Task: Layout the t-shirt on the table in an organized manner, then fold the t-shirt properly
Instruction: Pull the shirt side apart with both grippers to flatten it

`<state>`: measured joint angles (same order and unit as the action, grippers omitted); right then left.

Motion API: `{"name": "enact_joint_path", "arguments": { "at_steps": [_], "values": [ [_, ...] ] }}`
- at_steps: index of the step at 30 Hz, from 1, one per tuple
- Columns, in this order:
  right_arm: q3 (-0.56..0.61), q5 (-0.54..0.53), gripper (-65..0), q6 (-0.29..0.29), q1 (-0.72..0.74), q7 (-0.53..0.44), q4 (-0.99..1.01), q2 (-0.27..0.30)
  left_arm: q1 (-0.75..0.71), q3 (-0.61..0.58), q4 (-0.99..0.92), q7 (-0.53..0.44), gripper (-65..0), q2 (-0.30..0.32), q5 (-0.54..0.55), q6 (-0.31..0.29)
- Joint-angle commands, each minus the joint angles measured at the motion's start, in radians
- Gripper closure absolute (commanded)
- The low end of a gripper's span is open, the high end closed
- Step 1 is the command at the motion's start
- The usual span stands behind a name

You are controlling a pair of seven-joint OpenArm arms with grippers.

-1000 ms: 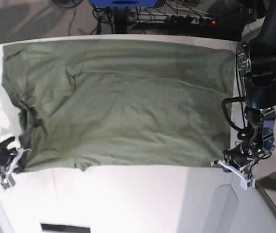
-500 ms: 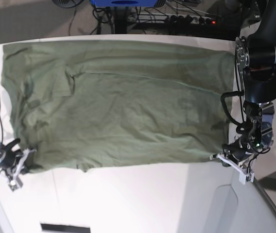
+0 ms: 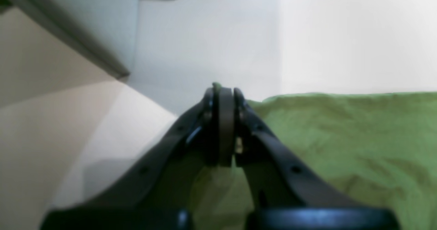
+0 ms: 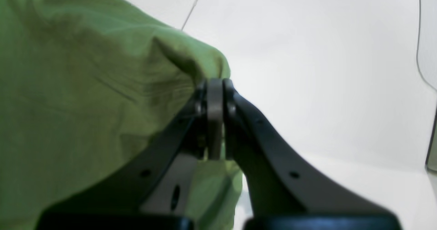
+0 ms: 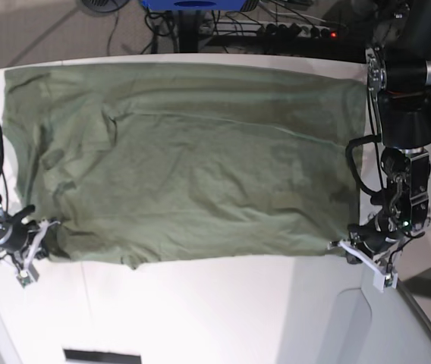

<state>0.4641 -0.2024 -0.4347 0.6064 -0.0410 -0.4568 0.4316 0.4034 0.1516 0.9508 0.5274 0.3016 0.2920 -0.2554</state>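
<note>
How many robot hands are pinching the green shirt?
2: the left end effector pinches the t-shirt at its near corner, the right end effector the other near corner.

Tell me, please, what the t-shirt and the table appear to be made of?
The t-shirt looks like soft matte knit fabric, likely cotton: it creases and drapes loosely. The table looks like a hard, smooth white board, perhaps laminate, with faint seam lines; I cannot confirm.
</note>
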Motion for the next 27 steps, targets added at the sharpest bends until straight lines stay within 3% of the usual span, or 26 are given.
{"name": "enact_joint_path", "arguments": {
  "at_steps": [1, 6, 11, 18, 20, 24, 27],
  "values": [
    [-0.032, -0.012, -0.2, 0.004, 0.036, -0.017, -0.017, 0.016, 0.018, 0.004, 0.017, -0.017, 0.0, 0.018, 0.006, 0.000],
    [-0.209, -0.010, -0.2, 0.003, 0.036, -0.007, -0.015, 0.016, 0.016, 0.006, 0.009, -0.017, 0.0, 0.058, 0.006, 0.000],
    [-0.225, -0.010, -0.2, 0.003, 0.034, 0.062, -0.017, 0.017, 0.010, 0.006, 0.009, -0.017, 0.0, 0.069, 0.006, 0.000],
    [-0.244, -0.013, -1.2, 0.003, 0.014, 0.066, -0.017, -0.007, -0.024, -0.005, 0.012, -0.023, 0.0, 0.061, 0.006, -0.002],
    [-0.304, -0.012, -5.9, 0.003, 0.016, 0.076, -0.017, -0.021, -0.025, -0.007, 0.012, -0.023, 0.0, 0.057, 0.006, -0.002],
    [-0.368, -0.010, -23.3, -0.010, 0.059, 0.214, -0.017, -0.055, -0.027, -0.007, 0.014, -0.023, 0.0, 0.049, 0.000, -0.002],
    [-0.380, -0.010, -29.0, -0.034, 0.062, 0.217, -0.006, -0.070, -0.027, -0.007, 0.018, -0.023, 0.0, 0.049, 0.005, -0.002]
  ]
}}
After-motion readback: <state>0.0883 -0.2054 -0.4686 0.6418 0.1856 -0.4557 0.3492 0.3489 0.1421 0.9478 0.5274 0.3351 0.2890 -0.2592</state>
